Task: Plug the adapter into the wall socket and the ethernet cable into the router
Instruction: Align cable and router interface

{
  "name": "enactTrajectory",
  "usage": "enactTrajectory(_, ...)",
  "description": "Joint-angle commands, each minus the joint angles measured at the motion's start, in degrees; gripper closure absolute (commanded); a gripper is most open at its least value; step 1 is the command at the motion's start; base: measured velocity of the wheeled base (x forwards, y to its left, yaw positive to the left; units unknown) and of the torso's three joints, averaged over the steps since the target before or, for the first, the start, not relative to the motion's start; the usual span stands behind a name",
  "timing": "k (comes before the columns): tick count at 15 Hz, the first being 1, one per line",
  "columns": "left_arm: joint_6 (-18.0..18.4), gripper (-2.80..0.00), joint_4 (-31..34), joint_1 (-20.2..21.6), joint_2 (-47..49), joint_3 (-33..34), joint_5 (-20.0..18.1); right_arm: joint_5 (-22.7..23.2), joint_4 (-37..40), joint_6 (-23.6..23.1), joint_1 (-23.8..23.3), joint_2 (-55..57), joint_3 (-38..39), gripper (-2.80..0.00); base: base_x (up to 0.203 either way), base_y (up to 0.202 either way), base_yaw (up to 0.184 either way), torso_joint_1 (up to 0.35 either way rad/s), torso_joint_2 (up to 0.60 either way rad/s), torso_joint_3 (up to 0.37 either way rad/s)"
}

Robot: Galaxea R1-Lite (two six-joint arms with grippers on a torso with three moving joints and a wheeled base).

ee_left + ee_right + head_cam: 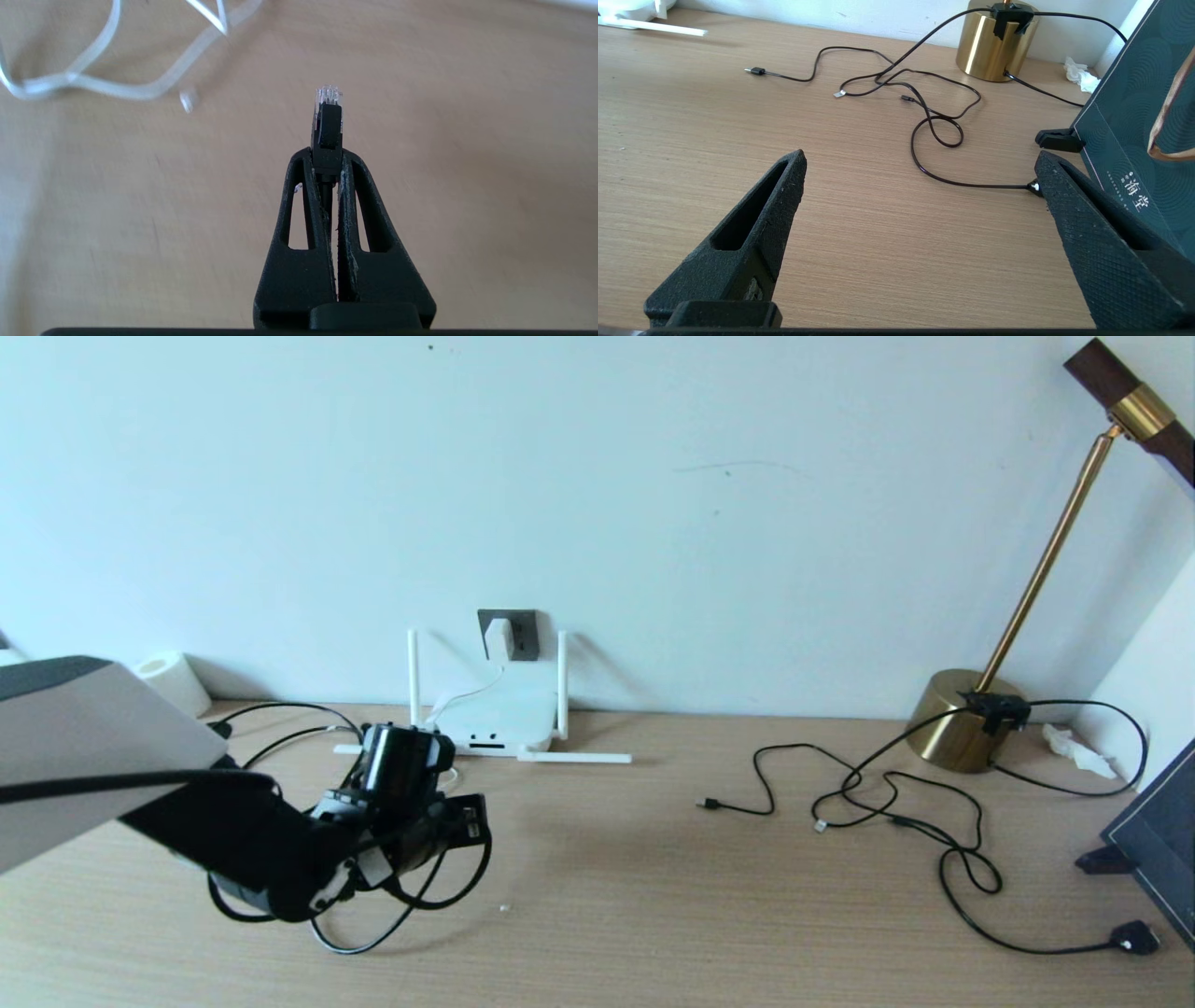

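The white adapter [499, 637] sits in the dark grey wall socket [523, 635], and its thin white cord [467, 695] drops to the router [504, 714] standing below against the wall. My left gripper [467, 821] hovers over the table just in front of the router, shut on the ethernet cable. In the left wrist view the clear-tipped plug [327, 116] sticks out past the closed gripper [327, 156], above bare wood. The black cable loops [448, 894] beneath the arm. My right gripper [920, 161] stands wide open with nothing between its fingers, held up over the table's right side.
Thin black cables [887, 803] sprawl on the right, ending in a black plug [1134, 938]. A brass lamp base [962, 723] stands at the back right, a dark box [1139, 116] at the right edge, a white roll [173, 681] at the back left.
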Motion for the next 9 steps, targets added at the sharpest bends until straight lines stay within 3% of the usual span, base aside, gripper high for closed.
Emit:
enactTrajectory(1, 0.7, 0.0, -0.2, 2.0, 4.1, -4.0, -1.7, 0.0, 0.0, 0.0, 0.0, 0.1, 0.0, -2.8, 0.0, 0.0, 0.0, 0.0, 0.0, 0.0)
enactTrajectory(4, 3.5, 0.0, -0.2, 2.7, 8.0, -9.0, -2.5, 0.0, 0.0, 0.0, 0.0, 0.1, 0.0, -2.8, 0.0, 0.0, 0.0, 0.0, 0.0, 0.0)
enactTrajectory(9, 3.9, 0.0, -0.2, 3.0, 11.9, -14.7, -2.4, 0.0, 0.0, 0.0, 0.0, 0.1, 0.0, -2.8, 0.0, 0.0, 0.0, 0.0, 0.0, 0.0)
